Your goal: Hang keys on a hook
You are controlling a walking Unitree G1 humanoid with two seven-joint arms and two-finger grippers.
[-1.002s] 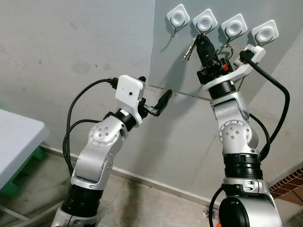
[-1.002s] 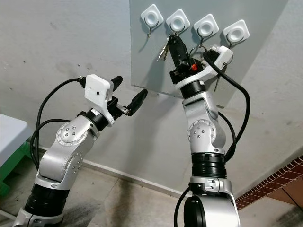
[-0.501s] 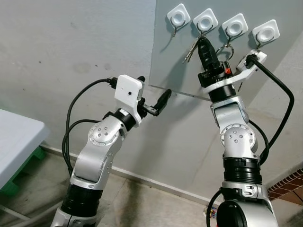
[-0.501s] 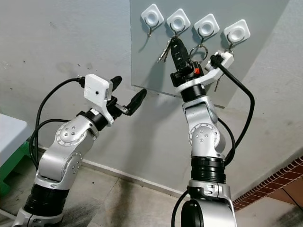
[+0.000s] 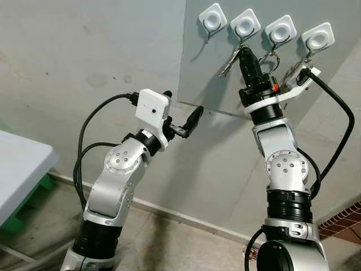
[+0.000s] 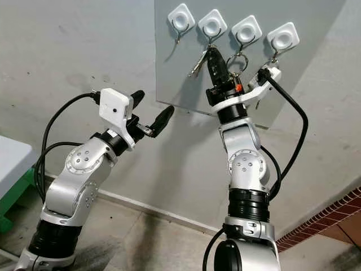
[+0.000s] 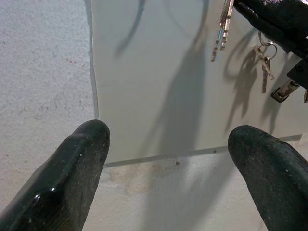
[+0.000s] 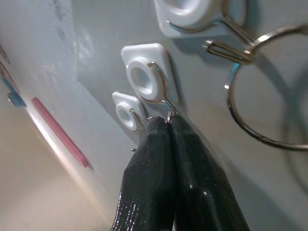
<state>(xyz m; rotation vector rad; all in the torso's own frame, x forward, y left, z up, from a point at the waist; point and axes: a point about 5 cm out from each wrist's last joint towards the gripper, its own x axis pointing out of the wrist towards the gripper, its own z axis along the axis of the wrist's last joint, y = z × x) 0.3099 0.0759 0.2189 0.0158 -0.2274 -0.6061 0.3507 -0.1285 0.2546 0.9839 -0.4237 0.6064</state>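
Four white hooks sit in a row on a grey wall panel. My right gripper reaches up under the second hook, shut on the ring of a bunch of keys that dangles to its left. In the right wrist view the shut fingertips press the ring against that hook's wire. My left gripper is held open in front of the wall below the panel's left edge, with nothing between its fingers.
The first hook is bare. A large ring hangs from the third hook, and small keys hang from the fourth. A white table stands at the left. Brick flooring lies at the lower right.
My right wrist has twisted and shifted slightly right and down beneath the second hook, still shut on the keys. The left arm has stayed put.
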